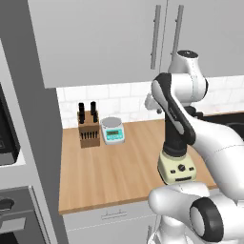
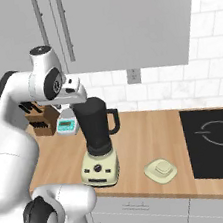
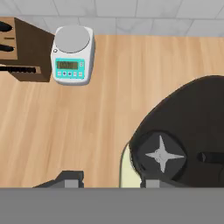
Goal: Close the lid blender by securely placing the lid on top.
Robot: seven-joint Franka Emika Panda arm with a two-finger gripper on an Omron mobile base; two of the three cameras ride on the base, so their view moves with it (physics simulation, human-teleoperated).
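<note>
While blender [image 2: 98, 138] stands uncovered, lid [image 2: 160, 170] beside its base, on counter [image 2: 148, 138]

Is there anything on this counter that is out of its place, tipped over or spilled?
Only the lid: it lies flat on the counter to the right of the blender, so the jar stands open and the hand view looks down onto its blade. Nothing is spilled, tipped or damaged.

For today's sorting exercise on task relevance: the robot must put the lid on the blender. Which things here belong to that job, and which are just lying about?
Job: blender, jar open; lid on the counter beside it; hand above the jar.

Lying about: scale; knife block; hob.
</note>
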